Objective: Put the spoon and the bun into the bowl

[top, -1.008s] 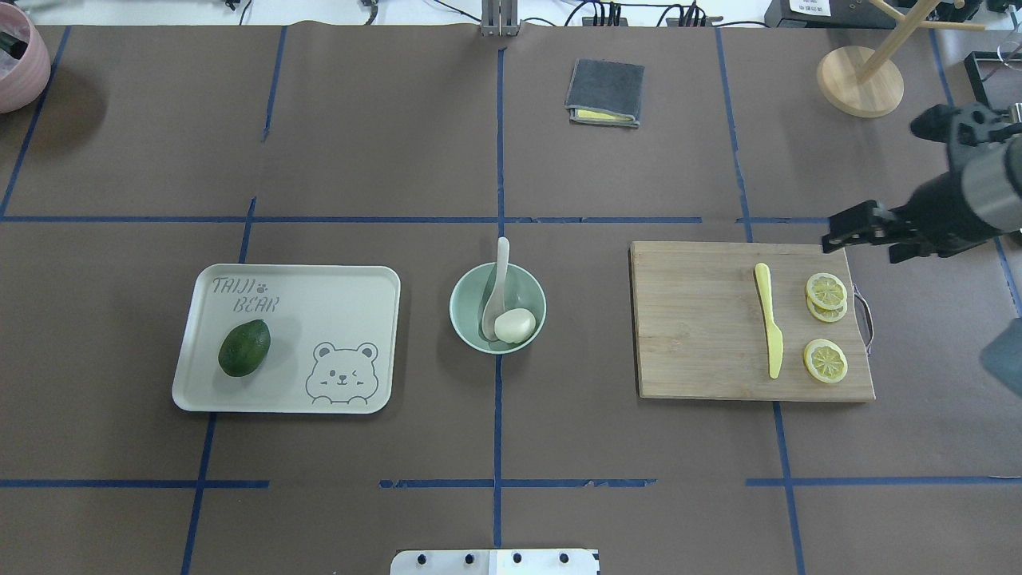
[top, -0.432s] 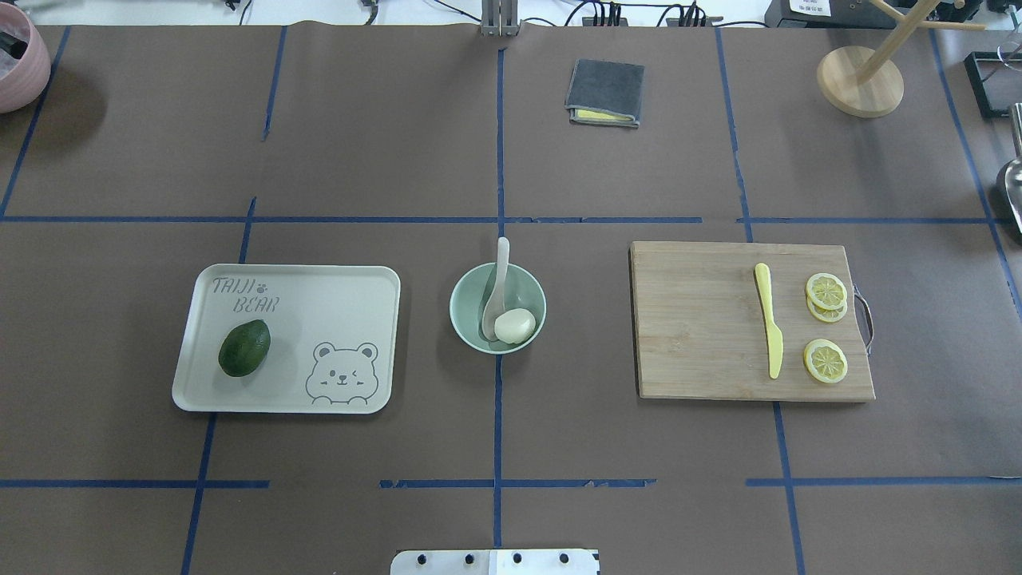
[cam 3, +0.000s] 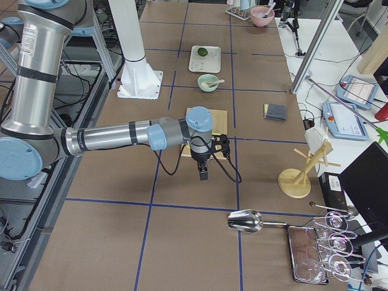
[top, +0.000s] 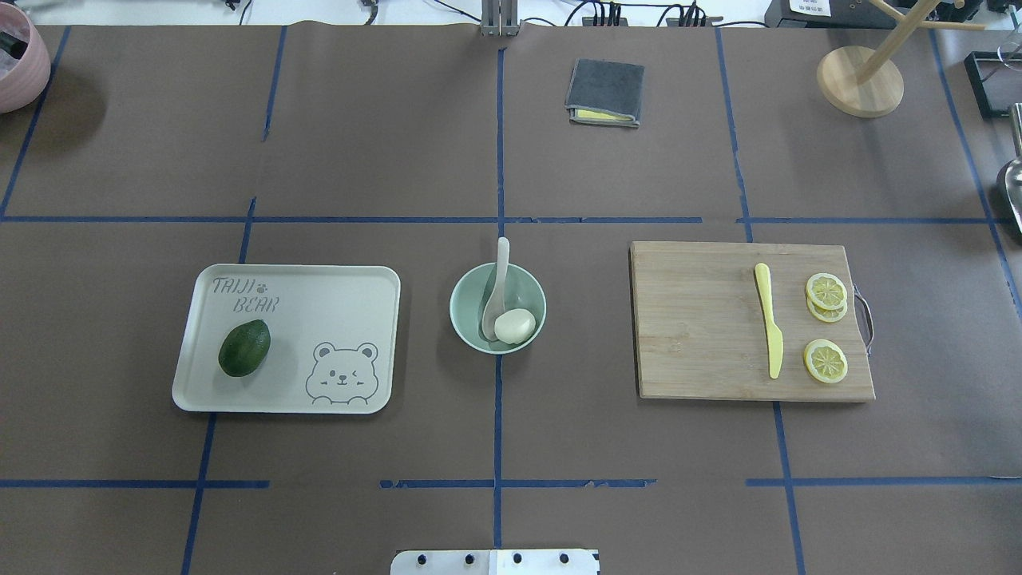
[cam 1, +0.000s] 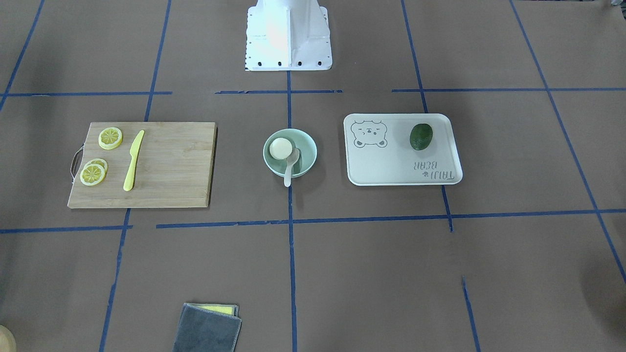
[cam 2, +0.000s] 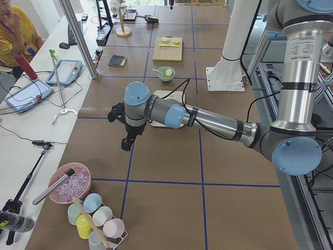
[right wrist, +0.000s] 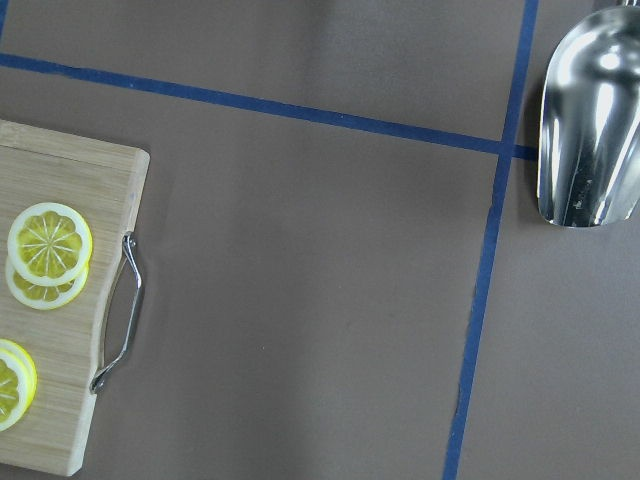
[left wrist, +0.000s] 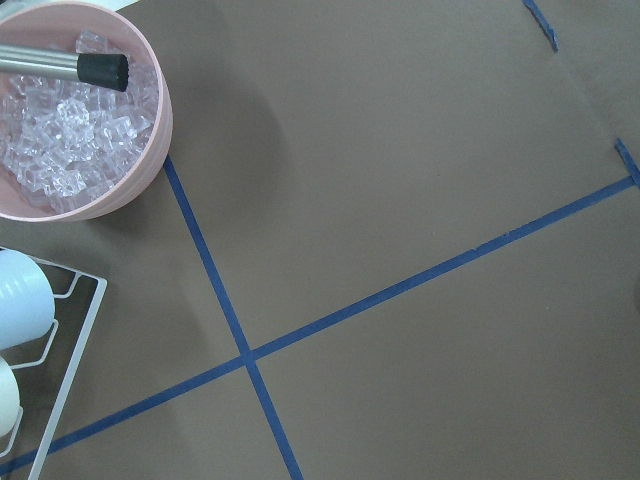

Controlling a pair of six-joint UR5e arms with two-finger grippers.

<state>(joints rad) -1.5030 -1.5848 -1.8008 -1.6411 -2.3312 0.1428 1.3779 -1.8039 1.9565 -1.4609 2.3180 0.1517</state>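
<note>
**Sitting together in the bowl [top: 528, 289]: spoon [top: 497, 275] and bun [top: 514, 326], well apart from both arms**

The left pincer [cam 2: 126, 143] hangs over bare brown worktop [cam 2: 166, 166], fingers pointing down, out toward the robot's left end. It shows only in a side view, so whether it is wide or narrow cannot be told. Beyond it, toward that end, stands a pink tub of ice cubes [left wrist: 70, 120] with a metal handle lying in it. On its other side, toward the middle, is a pale tray [top: 319, 303] carrying a dark green avocado [top: 244, 347].

The right pincer [cam 3: 204, 176] hangs just past the handled end of a wooden cutting board [top: 703, 319]. It too shows only from the side, and its opening cannot be judged. The board holds lemon slices [top: 826, 291] and a yellow knife [top: 769, 319]. A shiny metal scoop [right wrist: 590, 130] lies farther out from this pincer.

The mint-green bowl stands between the two pincers, far from each. The spoon's scoop rests inside it, and the handle leans on the rim and sticks out on the side away from the robot. The white bun lies in the bowl and touches the scoop on the side toward the right pincer.
</note>
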